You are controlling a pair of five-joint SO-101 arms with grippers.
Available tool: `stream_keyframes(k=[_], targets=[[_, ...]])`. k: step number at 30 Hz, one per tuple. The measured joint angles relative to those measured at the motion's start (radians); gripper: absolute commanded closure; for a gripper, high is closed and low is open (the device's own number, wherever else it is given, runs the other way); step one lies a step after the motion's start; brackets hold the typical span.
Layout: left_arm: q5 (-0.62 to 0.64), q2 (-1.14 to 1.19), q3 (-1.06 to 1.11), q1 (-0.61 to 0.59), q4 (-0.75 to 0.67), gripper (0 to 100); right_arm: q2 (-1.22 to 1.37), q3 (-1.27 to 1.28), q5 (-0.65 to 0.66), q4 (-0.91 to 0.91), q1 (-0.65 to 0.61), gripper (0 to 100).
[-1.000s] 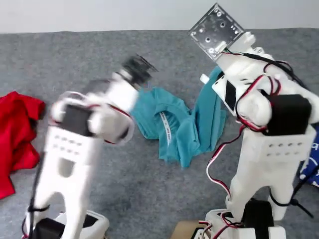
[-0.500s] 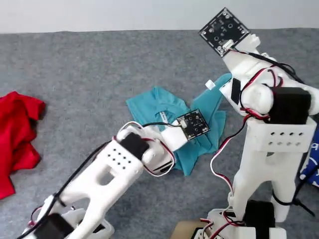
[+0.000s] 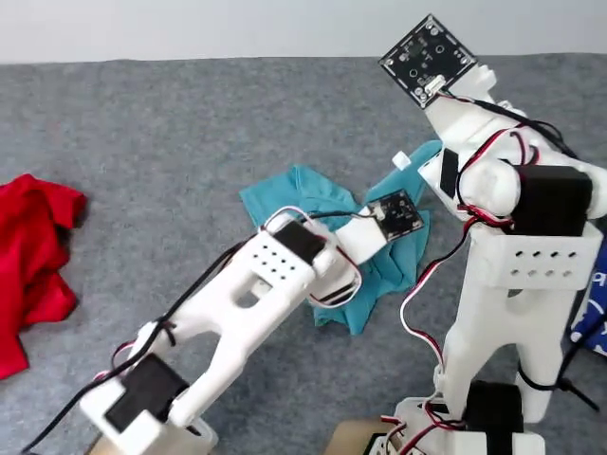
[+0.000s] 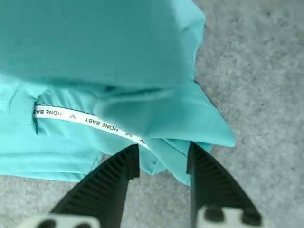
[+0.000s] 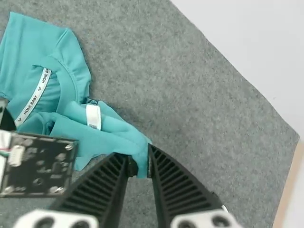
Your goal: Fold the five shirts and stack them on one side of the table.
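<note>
Shirt hem [image 5: 137,144] inside right claw [image 5: 138,162]

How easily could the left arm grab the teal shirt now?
Probably yes: the left arm's open fingers straddle a fold of the teal shirt, and nothing blocks them.

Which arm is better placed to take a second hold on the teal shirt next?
Left, probably. The left gripper is open, with its fingers either side of a fold of the teal shirt. The right gripper is shut on another corner of it.
</note>
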Motion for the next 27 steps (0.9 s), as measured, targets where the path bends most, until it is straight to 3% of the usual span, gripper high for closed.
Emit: stream_keyframes(k=[27], targets=[[0.008, 0.370, -0.226, 0.032, 0.086, 83, 0.029, 0.005, 0.000, 0.000, -0.044, 98.9]])
